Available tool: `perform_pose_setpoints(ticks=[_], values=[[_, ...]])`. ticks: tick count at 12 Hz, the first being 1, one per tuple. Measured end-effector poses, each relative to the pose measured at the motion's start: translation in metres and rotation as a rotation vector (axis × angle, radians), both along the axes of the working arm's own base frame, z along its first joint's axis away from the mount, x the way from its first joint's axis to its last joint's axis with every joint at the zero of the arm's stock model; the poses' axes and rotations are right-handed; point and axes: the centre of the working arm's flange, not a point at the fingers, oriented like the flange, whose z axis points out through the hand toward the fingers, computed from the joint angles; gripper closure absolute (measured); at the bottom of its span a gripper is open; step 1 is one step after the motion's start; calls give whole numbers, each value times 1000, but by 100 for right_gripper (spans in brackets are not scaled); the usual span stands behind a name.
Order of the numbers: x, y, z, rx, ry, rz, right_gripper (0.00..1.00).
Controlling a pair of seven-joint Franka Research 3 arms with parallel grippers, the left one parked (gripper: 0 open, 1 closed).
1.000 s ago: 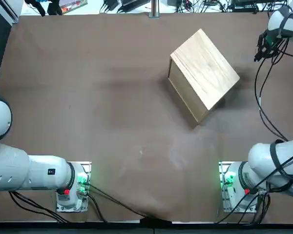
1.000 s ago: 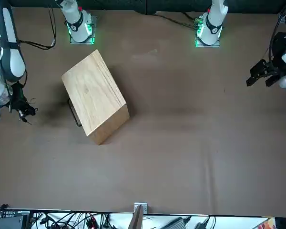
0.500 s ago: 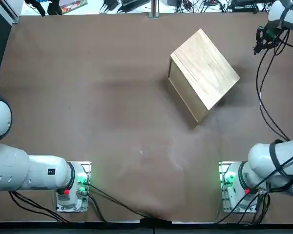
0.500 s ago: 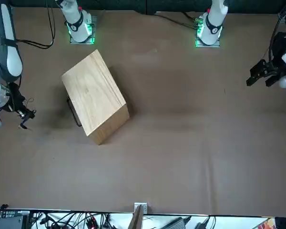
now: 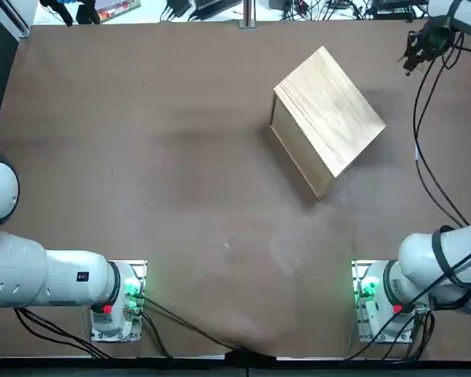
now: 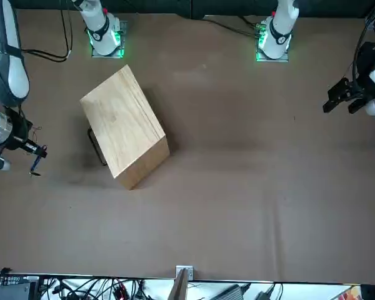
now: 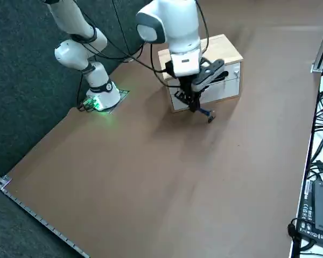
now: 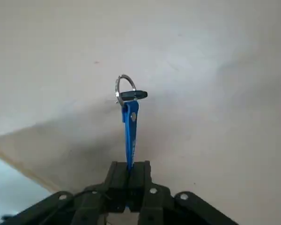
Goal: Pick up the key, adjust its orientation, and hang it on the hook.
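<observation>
In the right wrist view my right gripper (image 8: 129, 168) has its two black fingers (image 8: 141, 177) pressed together on the lower end of a bright blue strap (image 8: 130, 131), with no gap between them apart from what the strap fills. The strap stands up from my fingertips near the middle of that view, and its far end joins a thin silver metal ring (image 8: 118, 89) and a small dark key-like piece (image 8: 134, 95), which lies crosswise at the ring. This blue-and-dark key is off the table, hanging from my grip: in the front view it shows at the left of the frame, below my fingers, and in the right side view it juts out just above the centre of the frame. In the top view I am at the upper right corner, over the brown table (image 5: 180, 196). The pale wooden box (image 5: 330, 111) sits tilted in the upper right part of that same view, apart from me; in the front view a dark handle (image 6: 97, 147) shows on its left side. In the right side view the box, with white drawer fronts (image 7: 220, 90), stands behind my fingers.
</observation>
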Motion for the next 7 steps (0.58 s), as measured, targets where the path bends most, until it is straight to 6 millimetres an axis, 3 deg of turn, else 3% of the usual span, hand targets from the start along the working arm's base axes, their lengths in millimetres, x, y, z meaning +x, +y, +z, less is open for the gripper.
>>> perform_pose_setpoints(ticks=[7], values=[[13, 57, 0, -2, -2, 360, 96]])
